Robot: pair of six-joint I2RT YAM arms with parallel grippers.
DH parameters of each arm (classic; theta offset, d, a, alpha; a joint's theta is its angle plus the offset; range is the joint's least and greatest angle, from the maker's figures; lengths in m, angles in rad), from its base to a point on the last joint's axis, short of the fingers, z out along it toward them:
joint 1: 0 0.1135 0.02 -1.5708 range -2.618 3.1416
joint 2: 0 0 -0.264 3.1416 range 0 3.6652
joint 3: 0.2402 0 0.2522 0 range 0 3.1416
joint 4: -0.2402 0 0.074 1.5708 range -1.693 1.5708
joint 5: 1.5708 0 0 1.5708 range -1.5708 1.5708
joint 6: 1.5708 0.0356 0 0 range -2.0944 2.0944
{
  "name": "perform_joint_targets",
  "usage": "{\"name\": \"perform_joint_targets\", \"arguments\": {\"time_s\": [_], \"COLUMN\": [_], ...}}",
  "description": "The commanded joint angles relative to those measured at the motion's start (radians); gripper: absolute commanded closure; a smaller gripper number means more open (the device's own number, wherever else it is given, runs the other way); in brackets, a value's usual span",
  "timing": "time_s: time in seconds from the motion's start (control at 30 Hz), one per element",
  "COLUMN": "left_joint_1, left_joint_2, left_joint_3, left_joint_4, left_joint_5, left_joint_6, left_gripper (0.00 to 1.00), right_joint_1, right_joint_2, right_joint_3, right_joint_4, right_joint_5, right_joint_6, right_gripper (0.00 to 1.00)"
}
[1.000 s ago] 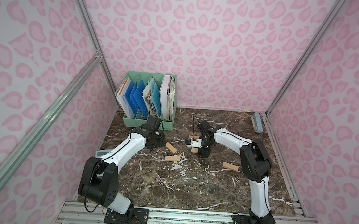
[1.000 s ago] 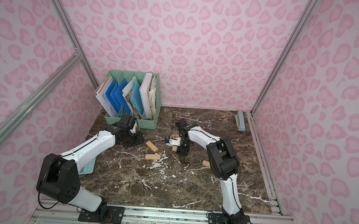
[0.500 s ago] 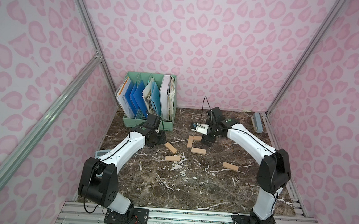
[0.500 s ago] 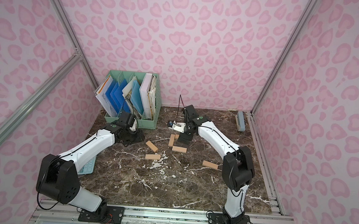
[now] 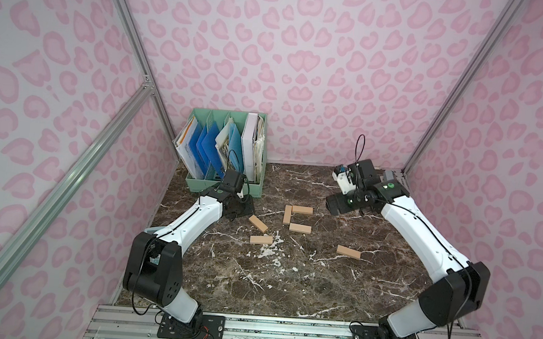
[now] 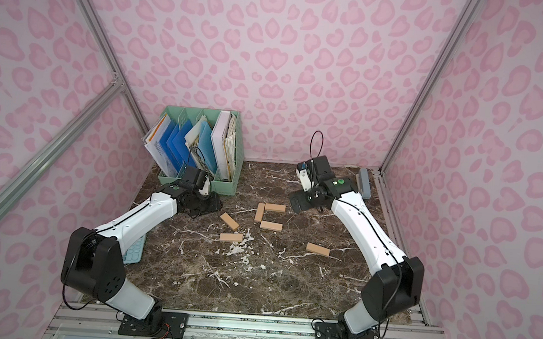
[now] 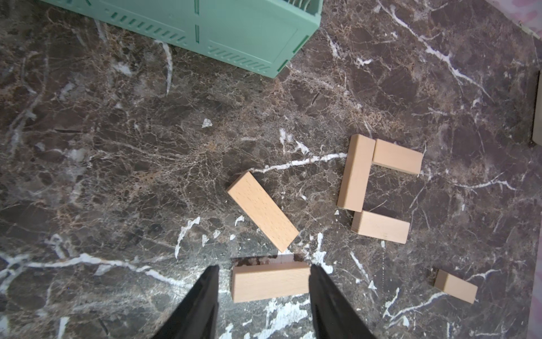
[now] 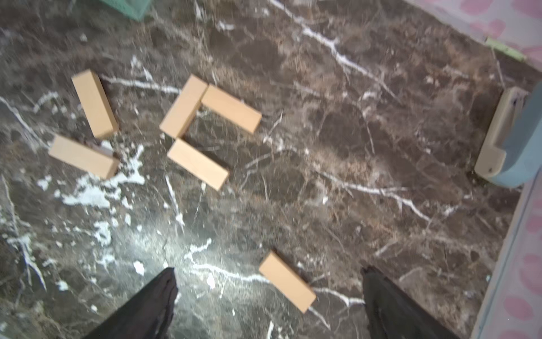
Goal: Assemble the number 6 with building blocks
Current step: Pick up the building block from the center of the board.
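Tan rectangular wooden building blocks [image 5: 300, 228] lie on veined marble [image 5: 287, 284]; left gripper [image 7: 263, 268], right gripper [image 8: 269, 269] gape empty.

The left arm [image 5: 193, 220] extends forward and inward from its base, forearm sloping down, and carries the left gripper [image 5: 243, 209] low. The jaws stand moderately apart (the fingers [image 7: 202, 302] show as two black wedges in the left wrist view). The right arm [image 5: 424, 235] reaches further forward, its wrist [image 5: 384, 190] turned inward. The right gripper [image 5: 334, 205] is held higher, jaws spread wide, its fingers [image 8: 146, 305] well apart.
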Motion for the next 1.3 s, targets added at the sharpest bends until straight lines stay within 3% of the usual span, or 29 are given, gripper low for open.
{"name": "perform_joint_targets", "arguments": {"time_s": [0.0, 0.17, 0.27, 0.57, 1.27], "left_joint_1": [-0.014, -0.041, -0.05, -0.053, -0.049], "left_joint_2": [-0.008, -0.028, -0.039, -0.088, -0.14], "left_joint_3": [-0.024, -0.055, -0.067, -0.103, -0.145], "left_joint_4": [0.001, 0.004, 0.003, -0.01, -0.017], "left_joint_5": [-0.01, -0.016, -0.019, -0.035, -0.054], "left_joint_6": [0.034, 0.03, 0.027, 0.025, 0.022], "left_gripper": [0.47, 0.47, 0.47, 0.47, 0.47], "right_joint_1": [0.002, 0.041, 0.049, -0.083, -0.113], "right_joint_2": [-0.08, -0.183, -0.201, -0.08, 0.162], "right_joint_3": [-0.156, -0.379, -0.496, -0.565, -0.49], "right_joint_4": [-0.035, 0.045, 0.128, 0.305, 0.385], "right_joint_5": [0.14, 0.097, 0.152, 0.086, 0.034], "right_joint_6": [-0.097, -0.324, -0.408, -0.653, -0.662], "right_gripper": [0.05, 0.08, 0.08, 0.19, 0.28]}}
